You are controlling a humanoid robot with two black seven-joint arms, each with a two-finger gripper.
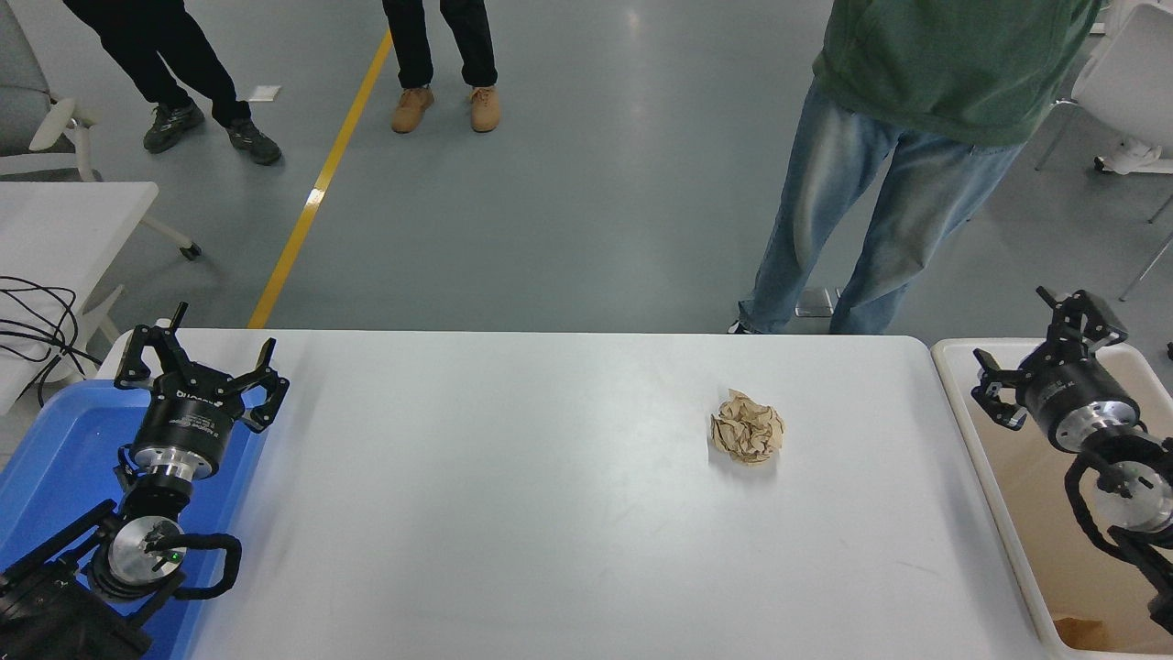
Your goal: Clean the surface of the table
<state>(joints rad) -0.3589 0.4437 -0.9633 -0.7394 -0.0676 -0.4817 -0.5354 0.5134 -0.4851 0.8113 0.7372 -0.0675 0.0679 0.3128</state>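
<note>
Our right gripper (1040, 353) hangs over the far end of the white bin (971, 431) at the right of the tabletop (513, 513), fingers spread wide and holding nothing. Our left gripper (197, 367) sits parked over the blue tray (55, 458) at the lower left, also spread open and empty. The one piece of clutter we see is a crumpled ball of brown paper (747, 427) lying on the right half of the tabletop, well apart from both grippers, with a person (916, 137) standing just past the far edge.

We judge the main risk to be a glancing approach: the ball looks light and springy, so fingers closing off-centre could nudge it away or let it squirt out. A shallow grip might also drop it before it reaches the bin.
</note>
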